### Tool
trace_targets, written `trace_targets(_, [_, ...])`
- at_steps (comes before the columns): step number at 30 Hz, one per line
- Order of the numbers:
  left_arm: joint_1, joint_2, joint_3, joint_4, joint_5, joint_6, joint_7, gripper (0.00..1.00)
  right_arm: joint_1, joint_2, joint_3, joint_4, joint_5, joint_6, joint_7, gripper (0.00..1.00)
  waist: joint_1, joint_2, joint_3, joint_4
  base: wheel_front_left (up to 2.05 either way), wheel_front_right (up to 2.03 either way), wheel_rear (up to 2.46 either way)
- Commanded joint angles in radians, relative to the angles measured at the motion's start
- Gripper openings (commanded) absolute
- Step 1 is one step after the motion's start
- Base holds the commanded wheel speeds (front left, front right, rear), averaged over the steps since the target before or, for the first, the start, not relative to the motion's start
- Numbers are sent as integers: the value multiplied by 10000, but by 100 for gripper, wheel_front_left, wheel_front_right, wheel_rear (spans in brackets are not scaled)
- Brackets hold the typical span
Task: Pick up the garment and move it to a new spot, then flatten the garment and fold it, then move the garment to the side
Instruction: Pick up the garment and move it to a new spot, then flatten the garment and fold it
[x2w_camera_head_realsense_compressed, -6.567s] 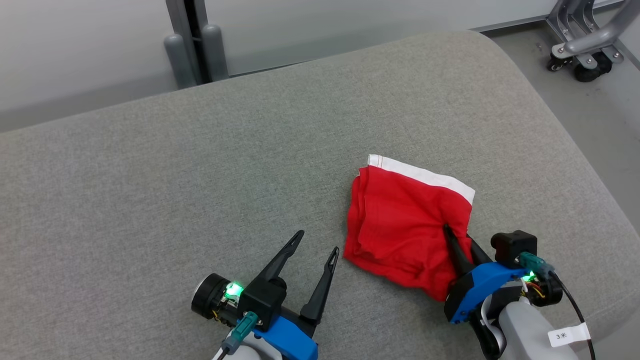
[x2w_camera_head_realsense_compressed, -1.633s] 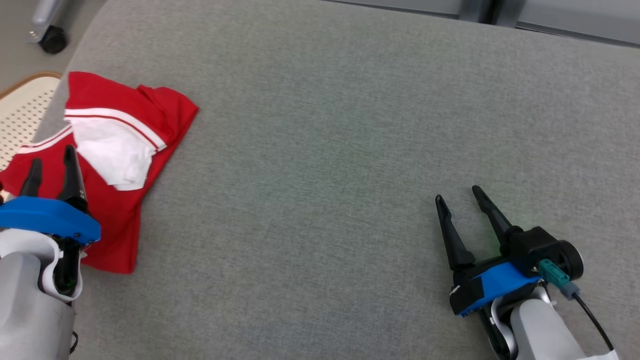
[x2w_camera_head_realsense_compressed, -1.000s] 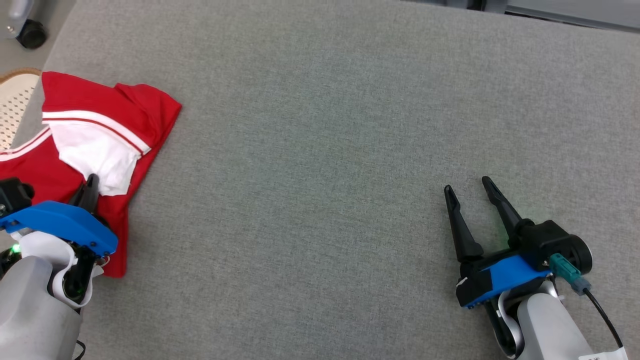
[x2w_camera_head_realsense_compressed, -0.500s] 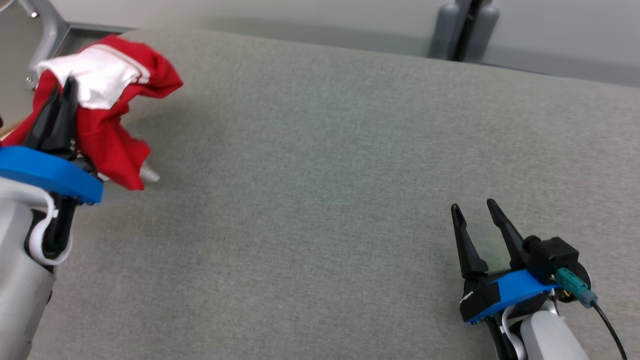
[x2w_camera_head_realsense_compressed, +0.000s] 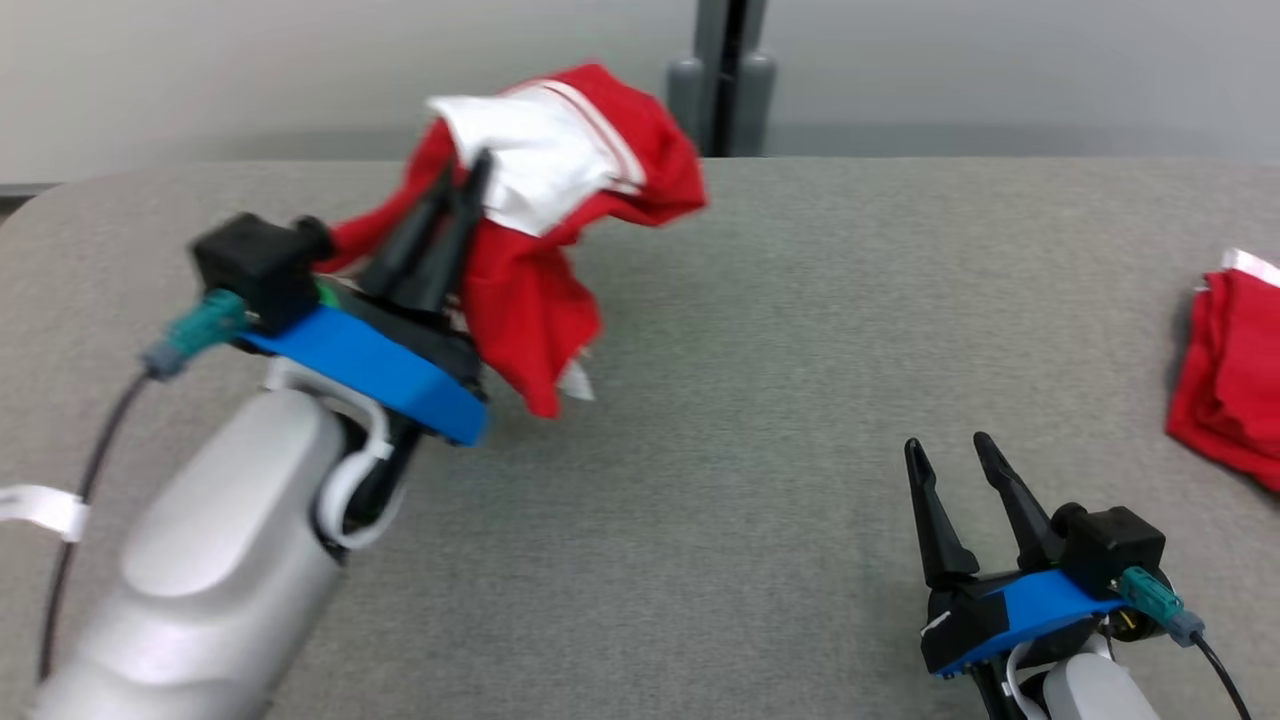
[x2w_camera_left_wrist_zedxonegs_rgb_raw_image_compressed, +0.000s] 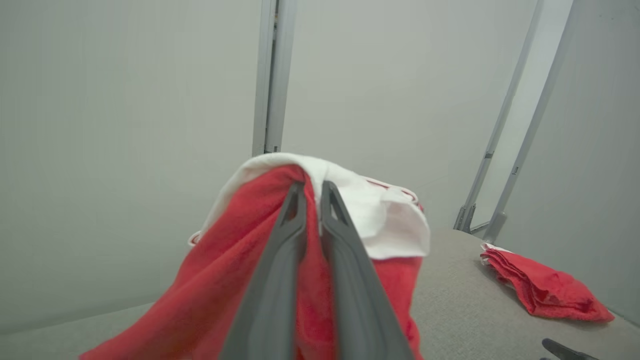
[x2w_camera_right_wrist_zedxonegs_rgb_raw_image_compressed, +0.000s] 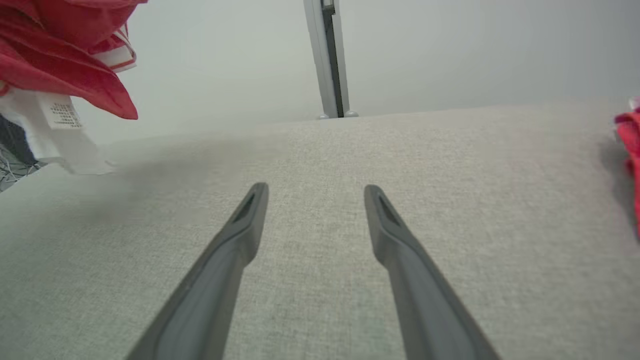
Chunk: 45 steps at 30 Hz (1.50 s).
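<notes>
Garment (x2w_camera_head_realsense_compressed: 540, 290), red with a white panel, is held up above the grey cushion (x2w_camera_head_realsense_compressed: 760, 400), bunched on our left gripper (x2w_camera_head_realsense_compressed: 466, 165). Nearest us, over the cushion's near right part: our right gripper (x2w_camera_head_realsense_compressed: 947, 442), fingers spread wide, nothing between them, pointing toward the cushion's far edge. Further in, over the cushion's left half: left gripper, fingers pinched almost together on a fold of red cloth, white panel draped over the tips. Rest of the garment hangs in loose folds; a white care label (x2w_camera_right_wrist_zedxonegs_rgb_raw_image_compressed: 60, 130) dangles at its lower edge. We can't tell if the lowest fold touches the cushion. At the cushion's right edge: a second red piece (x2w_camera_head_realsense_compressed: 1225, 380), folded, lying flat. Beyond the cushion's far edge: a grey post (x2w_camera_head_realsense_compressed: 730, 70) against a pale wall (x2w_camera_head_realsense_compressed: 300, 70).
</notes>
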Motion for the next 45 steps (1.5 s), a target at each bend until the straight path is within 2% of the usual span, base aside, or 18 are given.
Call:
trace_targets(1, [93, -152, -79, -12, 44, -16, -45, 0, 145, -34, -1, -35, 59, 1, -2, 100, 1, 0, -180, -286, 0, 0, 0])
trace_targets(2, [196, -376, -210, 15, 54, -17, -49, 0, 153, -32, 22, -35, 80, 1, -4, 100, 1, 0, -176, -428, 0, 0, 0])
trace_targets(3, [426, -864, -407, 108, 39, -16, -65, 0, 172, -32, 21, -27, 151, 1, -4, 100, 1, 0, -166, -662, 0, 0, 0])
trace_targets(4, [426, -864, -407, 108, 39, -16, -65, 0, 172, -32, 21, -27, 151, 1, -4, 100, 1, 0, -166, -662, 0, 0, 0])
trace_targets(8, [1042, -1659, -926, 621, 41, -15, -75, 0, 173, -34, 68, -27, 267, 1, -4, 100, 1, 0, -111, -1012, 0, 0, 0])
trace_targets(9, [1192, -1734, -1055, 875, 158, -15, -78, 26, 186, -32, 77, -35, 281, 1, -2, 100, 1, 0, -106, -1056, 0, 0, 0])
trace_targets(10, [1390, -1904, -1076, 1056, 118, -15, -83, 76, 202, -32, 65, -43, 317, 1, -4, 100, 1, 0, -99, -1081, 0, 0, 0])
trace_targets(11, [1571, -2040, -942, 1215, 95, -15, -86, 100, 217, -31, 64, -53, 338, 1, -4, 100, 1, 0, -97, -1097, 0, 0, 0])
trace_targets(14, [2174, -2173, -578, 1621, 442, -16, -79, 100, 258, -34, 34, -70, 377, 1, -4, 100, 1, 0, -95, -1075, 0, 0, 0])
trace_targets(15, [2496, -2189, 81, 1640, 703, 7, -81, 100, 247, -32, 7, -71, 375, 1, -4, 100, 1, 0, -124, -1003, 0, 0, 0])
trace_targets(16, [2496, -2189, 81, 1640, 703, 7, -81, 100, 247, -32, 7, -71, 375, 1, -4, 100, 1, 0, -124, -1003, 0, 0, 0])
trace_targets(19, [3341, -2194, 1488, 1342, 1356, 173, -79, 100, 168, -34, 24, -54, 364, 1, -4, 100, 1, 0, -210, -894, 0, 0, 0])
trace_targets(23, [4428, -2133, 3036, 947, 2523, 182, -74, 100, 137, -35, 86, -3, 356, 1, -4, 100, 1, 0, -419, -725, 0, 0, 0])
trace_targets(29, [6076, -2646, 5369, 38, 4045, 228, -74, 100, 409, -36, 66, 114, 354, 1, -2, 100, 1, 0, -843, -496, 0, 0, 0])
trace_targets(36, [7644, -3406, 6326, -444, 5346, 48, -74, 100, 909, -34, -62, 297, 277, 1, -4, 100, 1, 0, -1394, -249, 0, 0, 0])
trace_targets(45, [8234, -3733, 6473, -625, 5681, -38, -75, 100, 1106, -34, 115, 450, 111, 1, -4, 100, 1, 0, -1565, -187, 0, 0, 0])
